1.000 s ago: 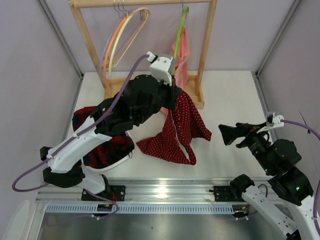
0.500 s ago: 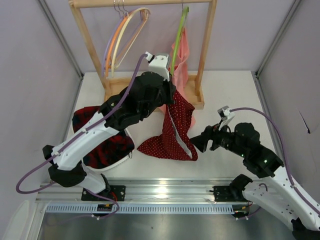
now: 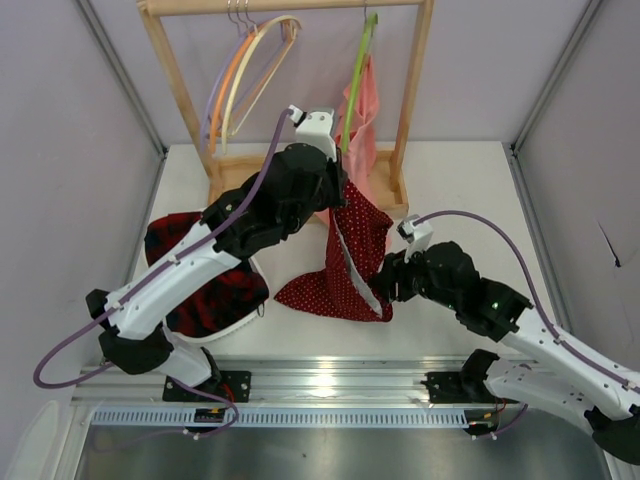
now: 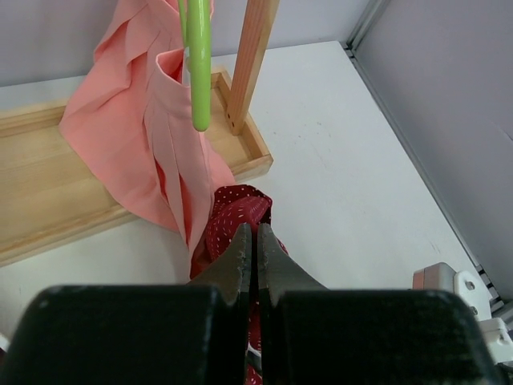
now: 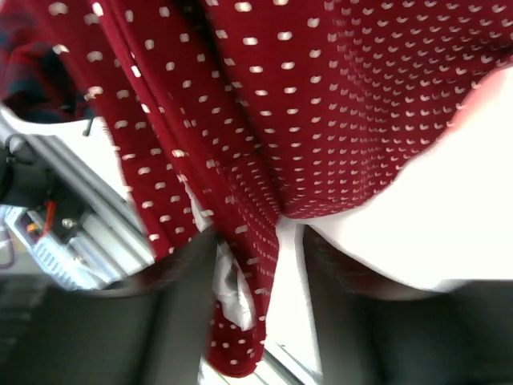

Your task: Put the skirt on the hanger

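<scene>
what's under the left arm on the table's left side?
A red-black plaid garment lies on the table. The left arm covers its middle, so only its two ends show; anything else beneath is hidden.

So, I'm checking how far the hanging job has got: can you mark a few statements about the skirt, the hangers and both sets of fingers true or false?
The left fingers are shut on the skirt, holding it up. True.
The skirt hangs on the cream hanger. False: that hanger is bare on the rack, apart from the skirt.
The right fingers stand apart on either side of the skirt's lower edge. True.
The lime-green hanger is bare. False: a salmon-pink cloth hangs on it.
</scene>
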Tool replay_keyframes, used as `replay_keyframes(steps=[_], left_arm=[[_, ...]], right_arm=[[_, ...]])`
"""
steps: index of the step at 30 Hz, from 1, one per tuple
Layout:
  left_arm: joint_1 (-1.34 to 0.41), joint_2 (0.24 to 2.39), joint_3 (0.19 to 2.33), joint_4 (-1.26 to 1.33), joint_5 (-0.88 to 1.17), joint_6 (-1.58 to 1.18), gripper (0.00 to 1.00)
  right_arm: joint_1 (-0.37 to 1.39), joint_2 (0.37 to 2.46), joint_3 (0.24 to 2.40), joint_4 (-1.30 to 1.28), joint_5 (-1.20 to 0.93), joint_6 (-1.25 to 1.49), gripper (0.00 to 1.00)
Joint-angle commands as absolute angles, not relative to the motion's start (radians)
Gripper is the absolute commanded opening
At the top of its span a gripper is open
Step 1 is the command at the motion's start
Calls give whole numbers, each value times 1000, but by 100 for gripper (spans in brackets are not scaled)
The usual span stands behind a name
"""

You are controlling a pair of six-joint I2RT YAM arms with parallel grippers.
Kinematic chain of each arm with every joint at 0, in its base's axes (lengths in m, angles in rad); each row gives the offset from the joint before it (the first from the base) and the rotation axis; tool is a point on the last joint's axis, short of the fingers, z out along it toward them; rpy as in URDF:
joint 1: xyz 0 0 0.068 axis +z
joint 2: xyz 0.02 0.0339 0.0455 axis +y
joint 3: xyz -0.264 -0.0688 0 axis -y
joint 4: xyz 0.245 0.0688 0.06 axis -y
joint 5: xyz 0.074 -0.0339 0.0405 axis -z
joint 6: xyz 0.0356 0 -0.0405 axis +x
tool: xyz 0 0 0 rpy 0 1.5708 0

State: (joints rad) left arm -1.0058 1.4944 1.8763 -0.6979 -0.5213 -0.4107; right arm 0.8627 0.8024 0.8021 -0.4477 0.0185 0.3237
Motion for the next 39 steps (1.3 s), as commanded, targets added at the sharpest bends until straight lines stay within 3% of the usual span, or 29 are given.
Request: replay_keyframes(steps=[1,2,3,4,5,13,17,19,23,26,39], left_arm=[[-996,1440,1867,-643,-540,-417,0],[-994,1431,1861,-641,-541,-417,0],[-994,1425,1856,-641,-543,-417,0],[-994,1419,1850,-643,-548,-417,0],[-994,1404,1850,-643,-552,-414,0],[-994,1305,1943,-745,-704,-331,0],[-994,1240,1924,-756,-842,-288,0],[-994,1185,1861,-746,-848,-287,0],[-993,1095,1757,-753,-789,-351,0],[-994,1051,1671,-782,-750,-421,0],[-991,904,1393,-772,-543,-394,0]], right_arm=[[868,825,802,-410,110,307,45],[870,831,804,-411,112,305,36],[868,839,810,-414,126,305,15],[868,845,830,-434,136,307,2],[870,854,848,-454,155,313,0],[827,764,1196,-674,405,244,0],[779,865,1512,-808,400,193,0],[775,896,1548,-813,353,184,0],[772,899,1503,-752,120,228,0],[772,893,1419,-701,71,276,0],[758,807,1249,-618,273,402,0]])
